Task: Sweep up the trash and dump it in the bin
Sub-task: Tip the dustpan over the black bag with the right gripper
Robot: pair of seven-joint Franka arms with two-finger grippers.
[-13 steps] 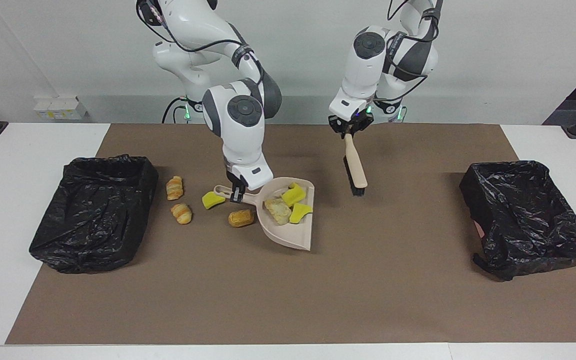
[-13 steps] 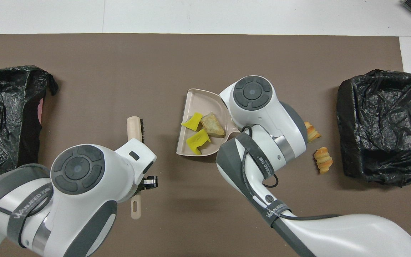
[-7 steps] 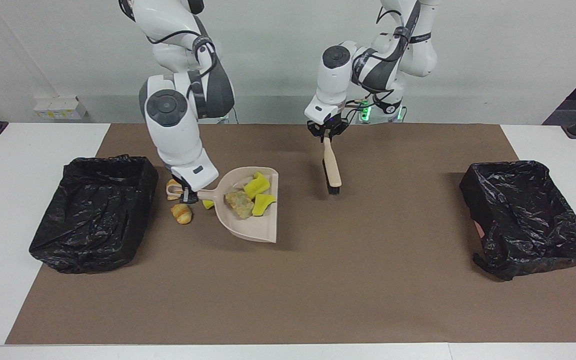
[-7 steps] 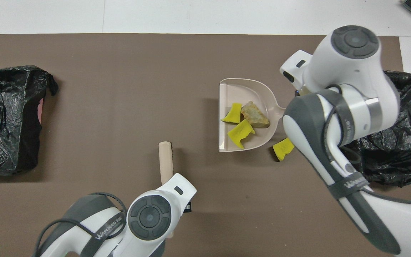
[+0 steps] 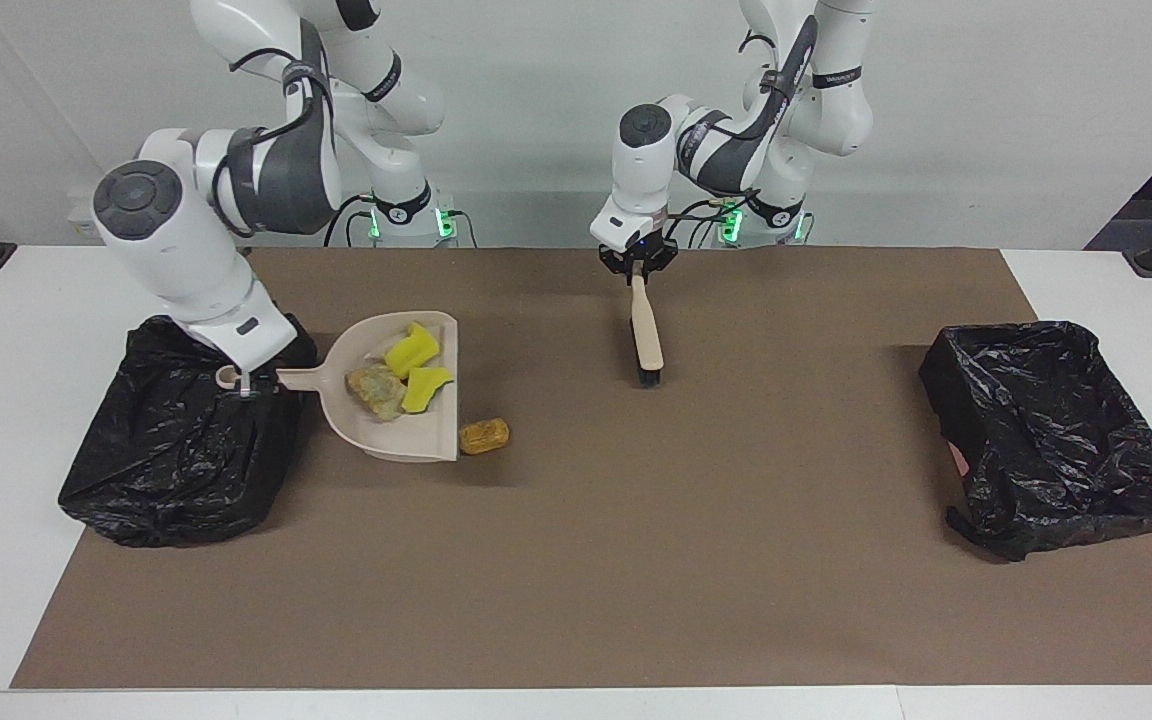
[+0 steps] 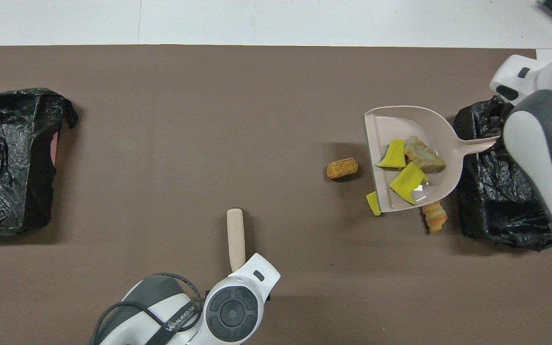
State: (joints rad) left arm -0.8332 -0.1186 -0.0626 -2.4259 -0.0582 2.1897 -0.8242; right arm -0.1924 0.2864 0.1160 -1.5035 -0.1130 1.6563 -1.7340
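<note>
Facing view: right tool [image 5: 248,388] clamped on loaded dustpan [image 5: 433,440] handle over bin [image 5: 176,470].

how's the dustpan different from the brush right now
The dustpan is a wide scoop carrying two yellow sponge chunks and a pale crusty lump; the brush is a narrow stick carrying nothing. The right gripper holds the dustpan roughly level beside a black bin; the left gripper holds the brush hanging bristles-down over mid-mat. Both are beige and gripped by their handles.

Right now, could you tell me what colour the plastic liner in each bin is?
Black, on both crinkled plastic bin liners; clearest in the facing view.
</note>
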